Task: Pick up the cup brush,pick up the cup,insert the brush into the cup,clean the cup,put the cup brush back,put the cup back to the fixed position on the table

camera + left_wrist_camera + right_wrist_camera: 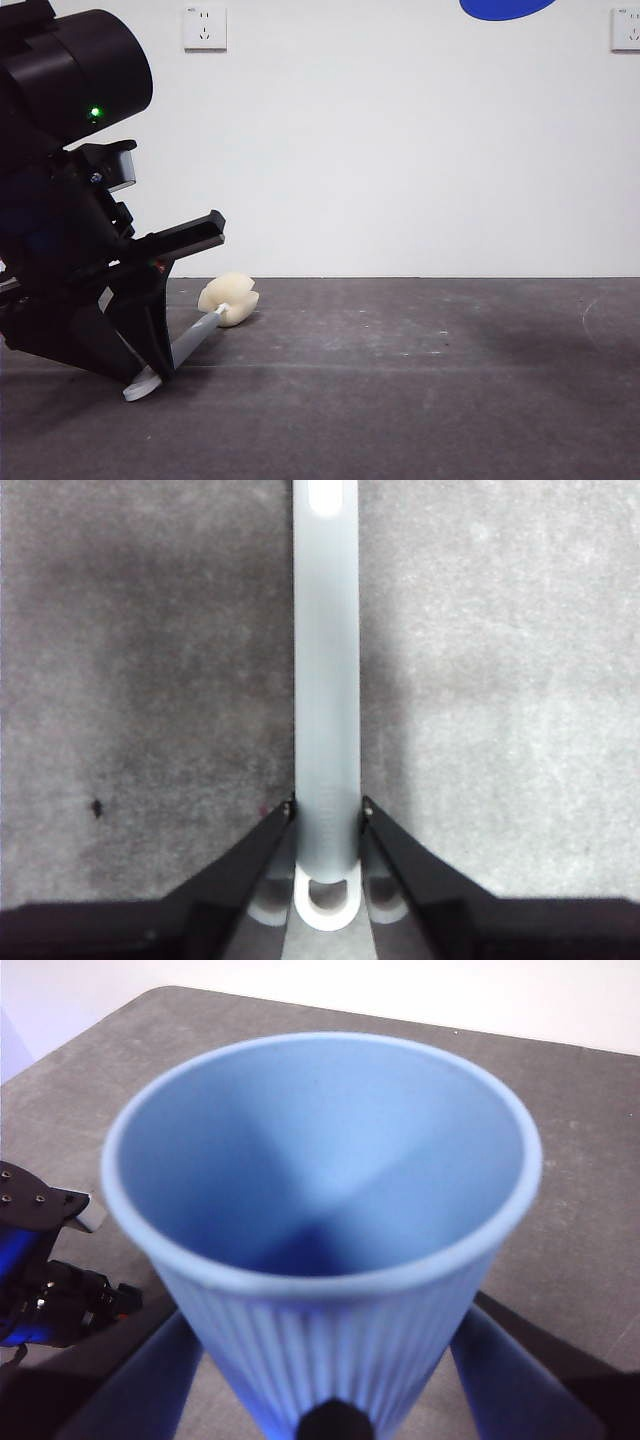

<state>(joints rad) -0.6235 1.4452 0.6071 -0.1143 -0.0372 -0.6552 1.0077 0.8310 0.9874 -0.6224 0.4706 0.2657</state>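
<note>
Left gripper (150, 375): low at the left of the table (420, 400), jaws closed on the brush (200, 335) handle just above its white loop; the left wrist view shows both tips pressing the grey shaft from either side.
Right gripper (335, 1400): raised out of the front view, jaws clamped on the ribbed wall of the cup (325, 1220), one on each side near its base.
Brush, place: at the left of the table, loop end near the surface at the gripper, sponge head farther from the arm; the head is resting on the table.
Brush, axis: the long axis slants up and to the right in the front view, loop end low and left, cream head high and right, pointing away from the gripper.
Cup, place: held in the air; only its blue base shows at the top edge of the front view, right of centre. The mouth faces the wrist camera and the inside looks empty.
Done, by appearance: cup picked up; cup scrubbed; brush set back down, still gripped.
Left to do: let go of the brush, return cup.
Wall (400, 140): white, with sockets, behind the table.
</note>
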